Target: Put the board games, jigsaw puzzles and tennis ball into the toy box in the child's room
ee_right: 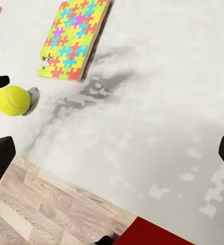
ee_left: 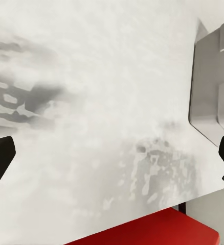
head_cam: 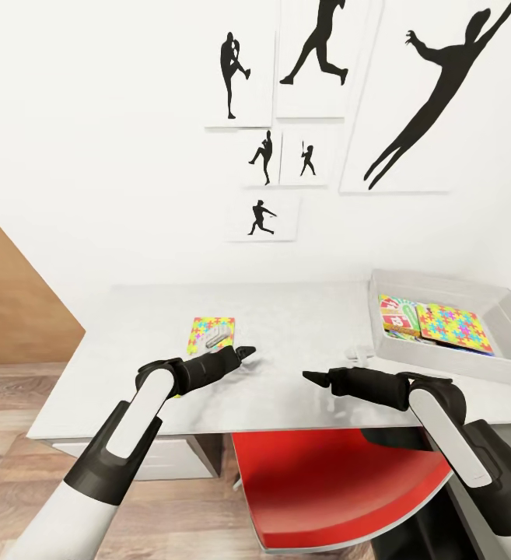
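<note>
A colourful jigsaw puzzle (head_cam: 208, 333) lies flat on the pale grey table (head_cam: 302, 311), just beyond my left gripper (head_cam: 247, 352). That gripper hovers open and empty over bare tabletop (ee_left: 112, 161). My right gripper (head_cam: 309, 377) is also open with nothing in it (ee_right: 112, 153), low over the table's front part. The right wrist view shows the same puzzle (ee_right: 73, 38) and a yellow tennis ball (ee_right: 13, 100) resting on the table near its front edge. The grey toy box (head_cam: 442, 280) stands at the right, holding another jigsaw puzzle (head_cam: 453, 327) and a printed game box (head_cam: 397, 313).
A red chair (head_cam: 341, 490) sits under the table's front edge between my arms. The wall with baseball silhouettes (head_cam: 263, 163) is behind the table. Wood floor (head_cam: 14, 467) lies to the left.
</note>
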You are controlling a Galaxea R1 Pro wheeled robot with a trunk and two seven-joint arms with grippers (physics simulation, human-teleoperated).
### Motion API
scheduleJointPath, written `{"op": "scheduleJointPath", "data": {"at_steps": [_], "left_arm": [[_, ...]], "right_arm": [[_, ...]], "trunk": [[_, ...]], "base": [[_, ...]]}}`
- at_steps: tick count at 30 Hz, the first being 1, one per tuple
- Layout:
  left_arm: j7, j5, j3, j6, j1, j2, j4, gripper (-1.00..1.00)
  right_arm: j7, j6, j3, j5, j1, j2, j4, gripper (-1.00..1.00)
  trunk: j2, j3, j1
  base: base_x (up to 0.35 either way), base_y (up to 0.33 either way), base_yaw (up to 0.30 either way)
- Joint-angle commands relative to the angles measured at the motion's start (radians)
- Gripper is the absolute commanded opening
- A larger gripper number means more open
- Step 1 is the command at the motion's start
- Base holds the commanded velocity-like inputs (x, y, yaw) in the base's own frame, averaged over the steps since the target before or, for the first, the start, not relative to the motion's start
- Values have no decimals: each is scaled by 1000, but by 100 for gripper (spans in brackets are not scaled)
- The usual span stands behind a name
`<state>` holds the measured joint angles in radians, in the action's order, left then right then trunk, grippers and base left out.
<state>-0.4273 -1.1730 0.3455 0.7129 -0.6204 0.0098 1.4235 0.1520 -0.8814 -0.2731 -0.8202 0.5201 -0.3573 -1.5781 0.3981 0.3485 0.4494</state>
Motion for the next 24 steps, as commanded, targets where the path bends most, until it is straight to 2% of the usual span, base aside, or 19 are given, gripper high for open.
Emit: {"op": "scheduleJointPath", "data": {"at_steps": [1, 13, 24], "left_arm": [[-10, -11, 2, 0, -1, 1, 1, 100], [-11, -14, 1, 12, -9, 3, 18, 100], [-9, -21, -2, 73, -10, 14, 78, 100]], "right_arm": [[7, -3, 0, 7, 1, -1, 0, 100], [5, -10, 6, 7, 1, -4, -17, 100], [-7, -55, 24, 15, -22, -4, -28, 100]], "trunk": [[2, 2, 1], [2, 2, 1], [2, 2, 1]], "base": [[0, 0, 0], [-7, 6, 0], [-147, 125, 0]]}}
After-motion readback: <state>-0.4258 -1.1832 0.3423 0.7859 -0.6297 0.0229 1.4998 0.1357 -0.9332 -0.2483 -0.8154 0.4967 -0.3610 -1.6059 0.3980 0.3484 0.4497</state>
